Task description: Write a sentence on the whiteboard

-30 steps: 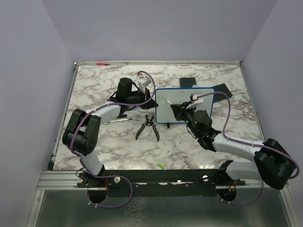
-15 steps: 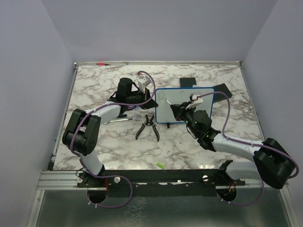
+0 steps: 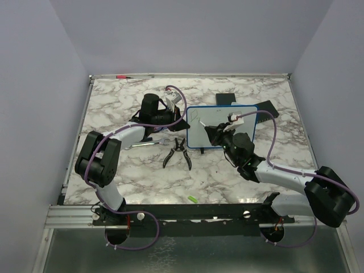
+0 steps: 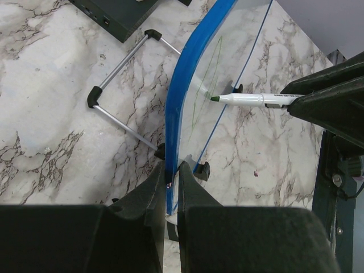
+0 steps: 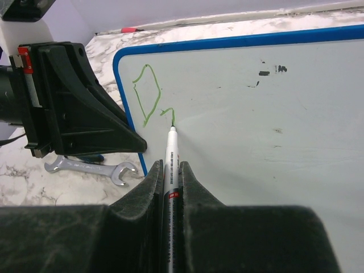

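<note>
Now I am touching the marker (image 5: 171, 145), clamped in the right gripper (image 5: 169, 169), to the whiteboard (image 5: 256, 131); blank space lies rightward; left gripper (image 4: 170, 170) is pinching its frame.

Whiteboard (image 5: 256, 125) glossy, blue plastic frame; table (image 3: 114, 108) marble-look; wrench (image 5: 85, 168) shiny metal.

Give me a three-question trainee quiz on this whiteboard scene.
1. True or false: the left gripper is clamped on the blue frame of the whiteboard.
2. What does the right gripper hold? A eraser, B marker, C brush.
3. What colour is the writing on the board?
Key: 1 true; 2 B; 3 green.
</note>
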`<state>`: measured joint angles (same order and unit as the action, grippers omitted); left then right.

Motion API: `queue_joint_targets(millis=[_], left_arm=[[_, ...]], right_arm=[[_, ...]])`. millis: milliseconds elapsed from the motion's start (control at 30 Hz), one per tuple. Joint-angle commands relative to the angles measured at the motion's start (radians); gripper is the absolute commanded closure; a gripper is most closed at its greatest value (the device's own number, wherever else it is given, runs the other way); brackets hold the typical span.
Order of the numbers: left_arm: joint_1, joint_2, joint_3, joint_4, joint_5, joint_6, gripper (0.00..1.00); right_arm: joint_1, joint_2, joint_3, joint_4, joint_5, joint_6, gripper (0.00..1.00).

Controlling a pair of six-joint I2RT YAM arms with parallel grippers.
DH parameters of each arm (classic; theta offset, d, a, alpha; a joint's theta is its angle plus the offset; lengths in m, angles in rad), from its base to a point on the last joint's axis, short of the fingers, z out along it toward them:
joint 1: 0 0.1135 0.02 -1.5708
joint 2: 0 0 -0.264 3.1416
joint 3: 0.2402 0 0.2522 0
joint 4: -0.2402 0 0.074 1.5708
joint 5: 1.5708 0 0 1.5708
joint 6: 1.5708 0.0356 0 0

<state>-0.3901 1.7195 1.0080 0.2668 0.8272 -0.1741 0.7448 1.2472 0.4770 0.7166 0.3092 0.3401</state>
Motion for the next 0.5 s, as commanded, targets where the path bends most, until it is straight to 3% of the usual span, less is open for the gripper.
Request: queue_joint_targets(millis=[0,467], left_arm=[[-0.004,0.019,0.021,-0.029,-0.012,0.015,1.0],[-0.004,0.017,0.021,-0.029,-0.011,0.013,1.0]], right_arm=[[-0.003,-0.016,-0.006,0.011,0.043,-0.018,0.99],[-0.002,-0.027,-0.005,0.045,0.078,-0.031,0.99]])
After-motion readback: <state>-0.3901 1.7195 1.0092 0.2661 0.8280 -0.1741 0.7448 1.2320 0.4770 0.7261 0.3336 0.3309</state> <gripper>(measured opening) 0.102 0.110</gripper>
